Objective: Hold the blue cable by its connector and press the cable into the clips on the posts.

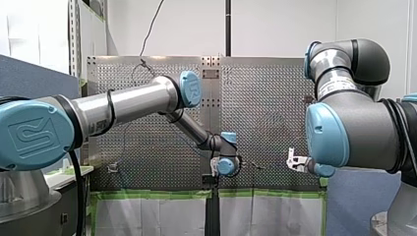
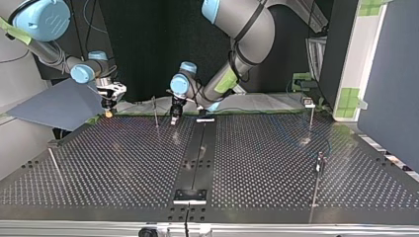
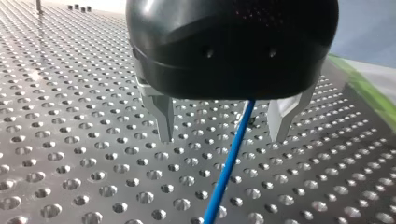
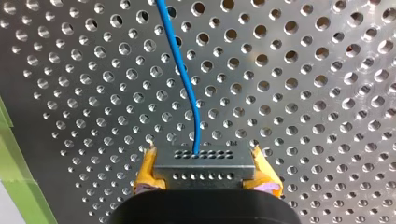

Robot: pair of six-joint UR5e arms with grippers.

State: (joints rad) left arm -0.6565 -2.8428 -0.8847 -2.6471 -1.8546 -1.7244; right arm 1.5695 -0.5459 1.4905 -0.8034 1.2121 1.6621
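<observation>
The main risk, as I judge it, is losing control of the cable (image 4: 180, 70) at the loose end of the span. My right gripper (image 4: 203, 156) has its yellow pads (image 4: 145, 170) closed on both sides of the grey connector (image 4: 205, 169), and the cable leaves the connector's face and runs ahead over the table (image 2: 247, 163). My left gripper (image 3: 223, 123) holds nothing. Its metal fingers (image 3: 163, 119) stand wide apart, and the cable passes down between them, nearer one finger than the other and touching neither as far as I can see. If that arm shifts sideways before it closes, the cable could slide out of the gap. If it closes off-centre, it could pinch or kink the thin cable. A hard pull from either arm could twist the connector in the pads or drag it out of them. The posts (image 2: 155, 111) are thin, so a press that is off line would probably bend one or let the cable skid past a clip. The clips are too small to make out, and I cannot tell whether the cable sits in any of them. In the top view both grippers hang near the table's far edge, with one post between them and others toward the table's side edges.
</observation>
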